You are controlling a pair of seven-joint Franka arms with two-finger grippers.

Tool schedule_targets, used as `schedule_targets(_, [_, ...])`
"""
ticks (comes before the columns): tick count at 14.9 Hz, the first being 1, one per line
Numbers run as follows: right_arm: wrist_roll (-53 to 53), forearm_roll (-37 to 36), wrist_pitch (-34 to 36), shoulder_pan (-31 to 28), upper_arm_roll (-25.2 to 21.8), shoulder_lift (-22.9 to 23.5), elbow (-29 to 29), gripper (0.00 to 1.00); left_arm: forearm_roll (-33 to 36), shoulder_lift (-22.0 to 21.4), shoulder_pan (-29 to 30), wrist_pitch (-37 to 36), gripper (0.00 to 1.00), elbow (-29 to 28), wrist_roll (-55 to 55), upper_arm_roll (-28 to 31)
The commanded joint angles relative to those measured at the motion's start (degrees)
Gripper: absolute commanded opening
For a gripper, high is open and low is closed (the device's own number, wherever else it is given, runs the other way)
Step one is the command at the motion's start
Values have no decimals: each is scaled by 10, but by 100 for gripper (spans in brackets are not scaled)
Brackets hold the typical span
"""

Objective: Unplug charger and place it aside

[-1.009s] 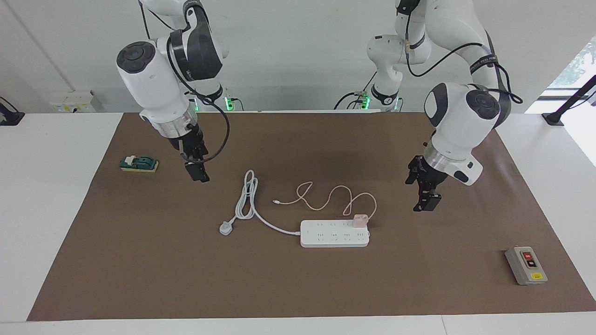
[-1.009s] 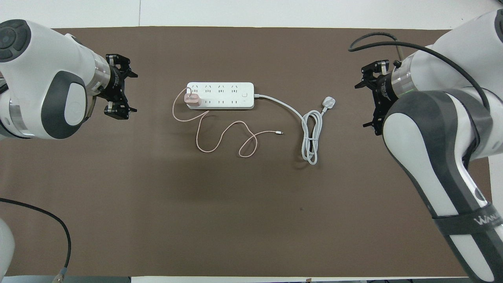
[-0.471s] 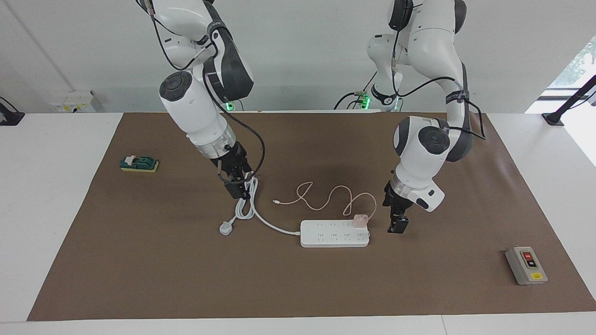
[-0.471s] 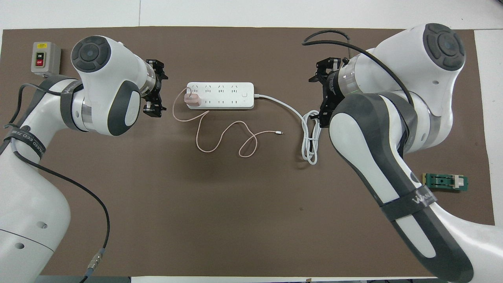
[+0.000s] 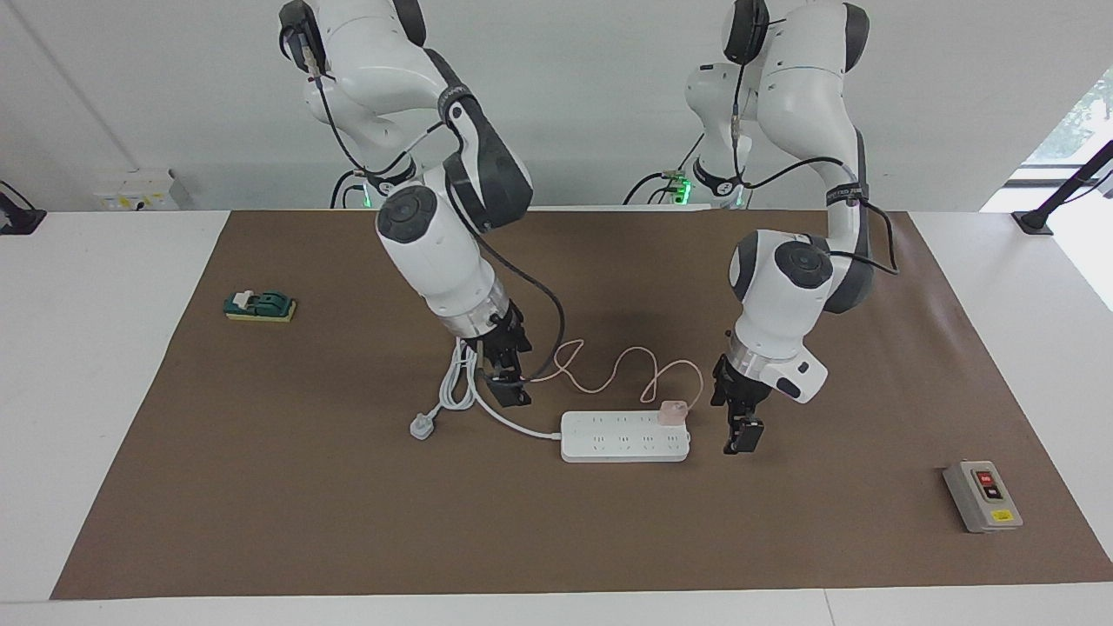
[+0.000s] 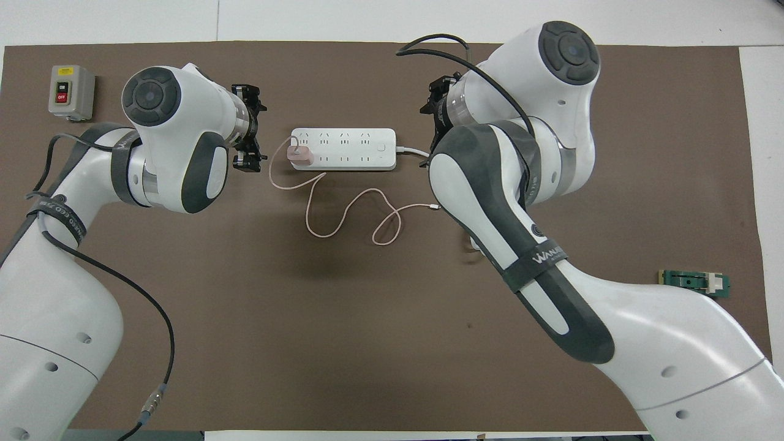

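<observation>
Cube-shaped pink charger (image 5: 672, 411) in long, flat white power strip (image 5: 624, 436)

We list: table cover (image 5: 261, 522), matt brown, paper-like; power strip (image 5: 625, 436), smooth white plastic, faint sheen; charger (image 5: 671, 411), smooth pale pink plastic (its thin cable (image 5: 609, 369) likewise pink); arm shells (image 6: 502, 177), glossy white and dark grey plastic; switch box (image 5: 982, 496), matt grey casing.

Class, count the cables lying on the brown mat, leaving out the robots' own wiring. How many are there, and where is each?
2. The pink cable loops from the charger, nearer the robots than the power strip. The white cord runs off the strip toward the right arm's end, partly hidden overhead.
</observation>
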State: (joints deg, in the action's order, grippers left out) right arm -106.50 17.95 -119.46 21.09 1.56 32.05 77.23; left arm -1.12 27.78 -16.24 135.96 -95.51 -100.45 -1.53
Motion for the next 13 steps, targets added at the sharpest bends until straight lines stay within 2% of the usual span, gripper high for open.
schedule_targets(1, [-14,41,-12,11,0,80,-87,100,10,1,-16,17,100,-13,-18,5])
schedule_targets(5, [11,49,-10,17,0,94,-89,100,-18,4,-29,-17,100,-7,-31,7])
schedule_targets(8, [14,50,13,24,1,182,-209,100,-23,10,-49,-20,100,-3,-62,7])
schedule_targets(13, [14,44,15,36,0,194,-204,100,-23,14,-57,-35,100,-1,-62,8])
